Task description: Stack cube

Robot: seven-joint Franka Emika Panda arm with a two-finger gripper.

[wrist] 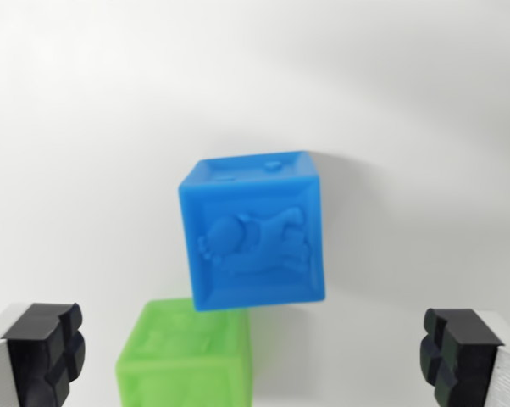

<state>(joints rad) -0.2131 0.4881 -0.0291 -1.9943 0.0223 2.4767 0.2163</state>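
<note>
A blue cube (253,233) with a raised animal figure on its front face fills the middle of the wrist view. It rests on the white surface beside a green cube (187,356). My gripper (253,356) is open, its black fingertips (45,348) at the bottom corners, wide apart. Nothing is held between them; the green cube sits between the fingers, closer to the left one.
A plain white surface (407,127) lies all around the two cubes. The blue cube throws a soft shadow to the wrist view's right.
</note>
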